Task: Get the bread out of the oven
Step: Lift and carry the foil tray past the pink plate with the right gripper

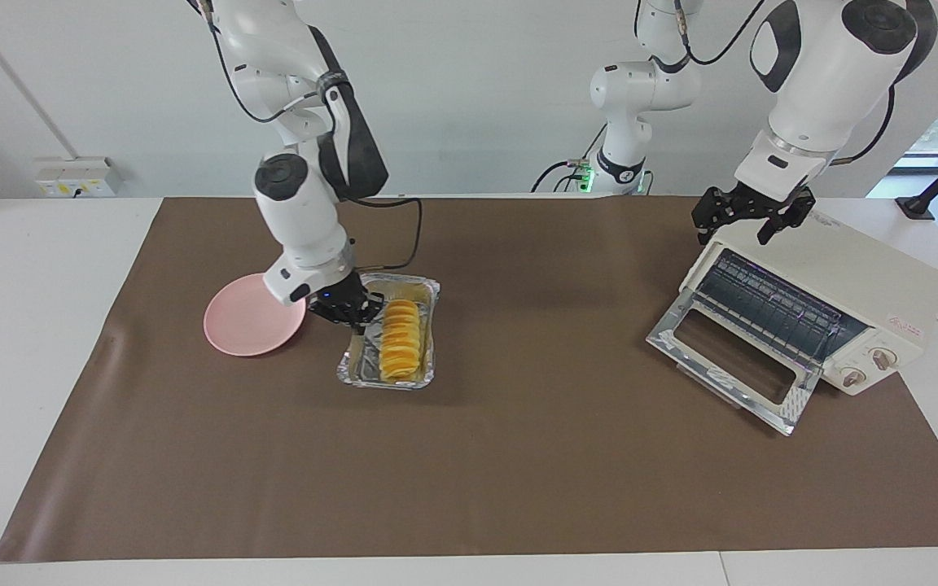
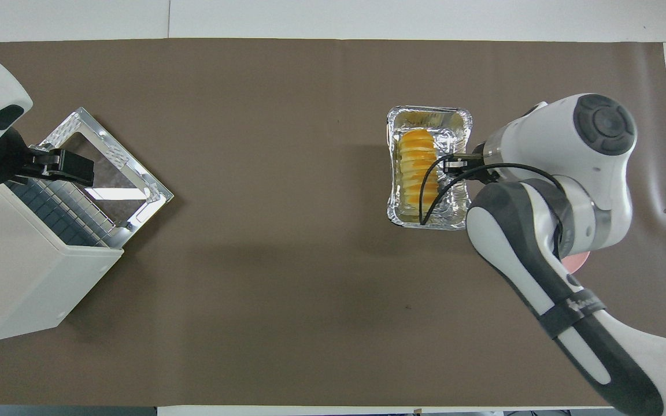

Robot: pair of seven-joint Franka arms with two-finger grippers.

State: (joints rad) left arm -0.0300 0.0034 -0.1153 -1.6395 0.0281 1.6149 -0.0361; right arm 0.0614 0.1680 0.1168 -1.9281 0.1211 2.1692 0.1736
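Oven at the left arm's end of the brown mat: cream-white body, two knobs on the front panel, glass door dropped fully open in front of it, wire rack exposed and bare. Bread outside the oven, well apart from it toward the right arm's end: ridged golden-orange loaf lying lengthwise in the foil tray. Foil tray lifted off the mat, just beside the pink plate, which sits further from the oven toward the right arm's end and is mostly covered by the right arm in the overhead view. Right gripper at the tray wall that faces the plate, fingertips clamped together on that foil rim; bread itself not gripped, though just beside the fingers. Black cable looping from the right wrist across the tray in the overhead view. Left gripper above the oven's top front edge, over the door opening, fingers spread wide with nothing between them; contact with the oven casing not determinable from either view. Same gripper in the overhead view over the rack just inside the open door. Mat covering most of the white table.
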